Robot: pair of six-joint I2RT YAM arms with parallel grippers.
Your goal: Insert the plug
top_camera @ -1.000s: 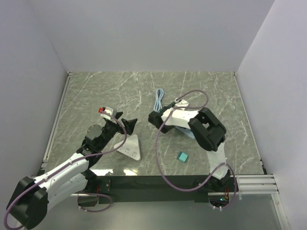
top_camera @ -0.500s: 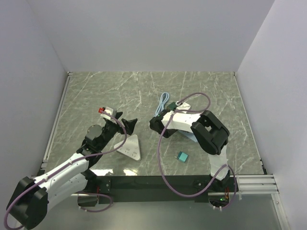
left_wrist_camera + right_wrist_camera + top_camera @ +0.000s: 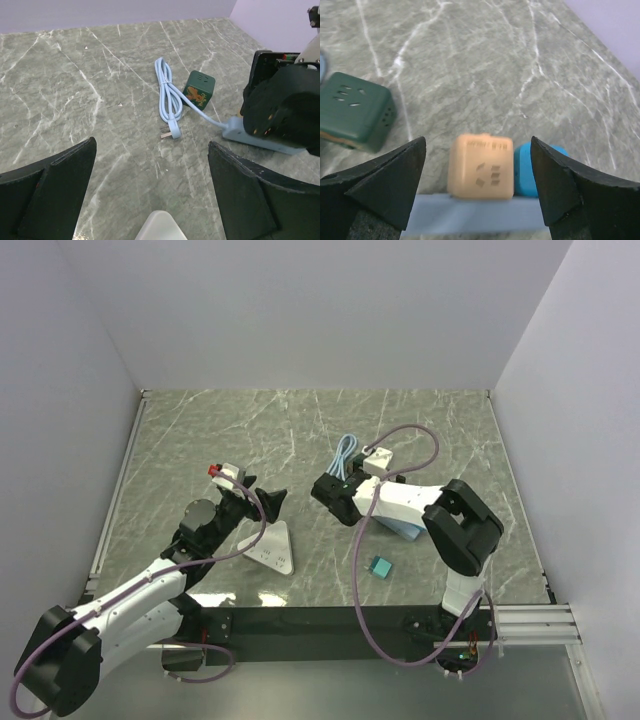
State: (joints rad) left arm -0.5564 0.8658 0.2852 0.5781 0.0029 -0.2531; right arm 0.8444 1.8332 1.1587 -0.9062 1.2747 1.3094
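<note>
Both my end effectors are released and empty, right end effector [image 3: 477, 142] open over the peach plug [image 3: 481, 167] standing on the blue power strip [image 3: 470, 212], left end effector [image 3: 151, 145] hovering well apart; risk: the plug may be only part-seated, so a finger clipping it could tip it out.

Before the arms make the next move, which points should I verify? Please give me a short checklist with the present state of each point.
1. Left end effector open and empty: ok.
2. Right end effector open, one finger on each side of the peach cube, not gripping it: ok.
3. Peach cube fully seated in the power strip: cannot tell.
4. Plug of the blue cable inserted: not ok, it lies loose on the table.
5. Green cube apart from the power strip: ok.
</note>
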